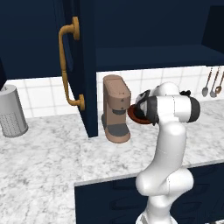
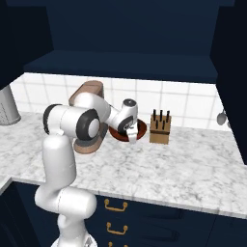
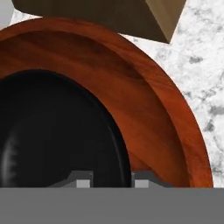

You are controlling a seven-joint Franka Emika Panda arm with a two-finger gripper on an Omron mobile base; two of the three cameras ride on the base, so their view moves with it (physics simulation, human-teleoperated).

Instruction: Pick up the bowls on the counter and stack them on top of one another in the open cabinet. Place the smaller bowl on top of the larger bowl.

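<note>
The grey-white marbled stone surface (image 2: 193, 164) carries a tan coffee machine (image 1: 116, 109), a wide reddish-brown bowl (image 2: 140, 129) beside it, a wooden knife block (image 2: 160, 129) and a grey perforated metal canister (image 1: 12, 111).

Your arm (image 2: 62, 144) rises from base, bends at elbow, forearm reaching forward and down. Wrist pitched over, gripper (image 2: 132, 136) pointing down. In hand view, your two fingertips (image 3: 84, 183) stand slightly apart, narrow gap between them; whether they pinch anything, you cannot tell.
</note>
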